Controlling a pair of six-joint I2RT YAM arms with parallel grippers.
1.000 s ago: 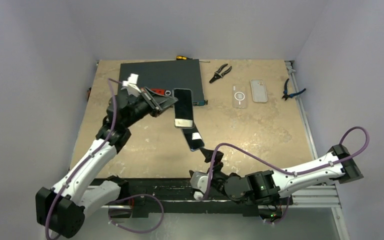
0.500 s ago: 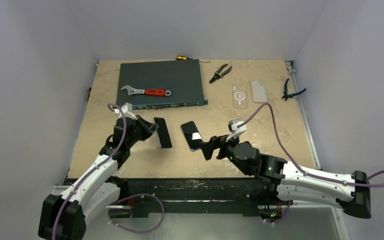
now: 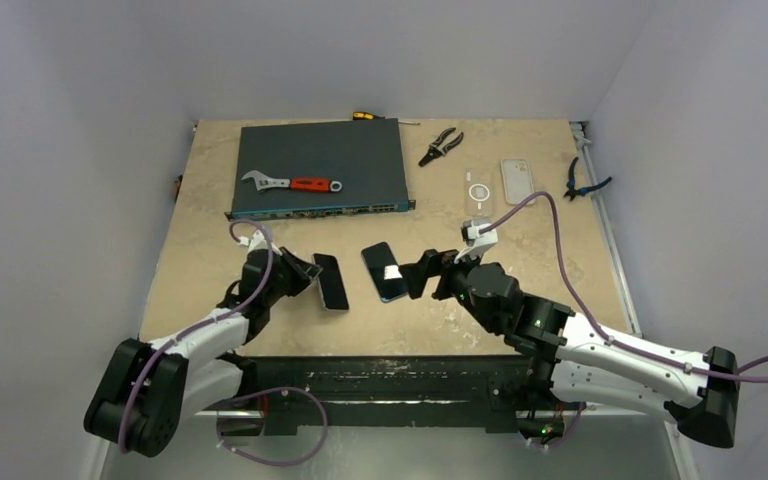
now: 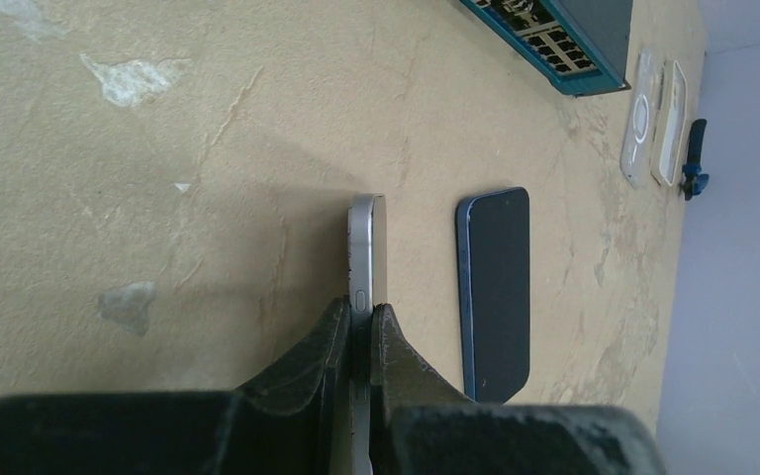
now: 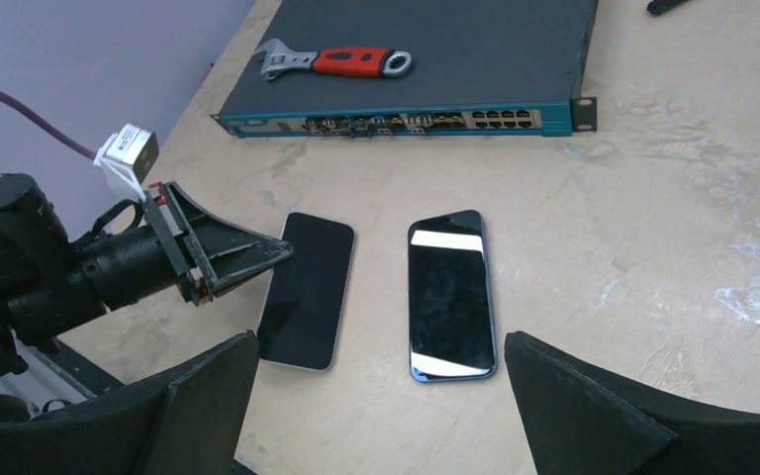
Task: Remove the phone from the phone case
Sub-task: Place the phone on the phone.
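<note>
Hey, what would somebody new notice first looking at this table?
Two dark phones lie side by side at the front of the table: the left gripper is shut on the silver-edged phone, and the right gripper is open wide, facing the blue phone. Behind them a red-handled adjustable wrench lies on a network switch.

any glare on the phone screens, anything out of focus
Right wrist view: white glare bands at both ends of the blue-edged phone, silver-edged phone dark. Top view: one small bright patch on the blue-edged one. Left wrist view: left gripper soft, table sharp.
</note>
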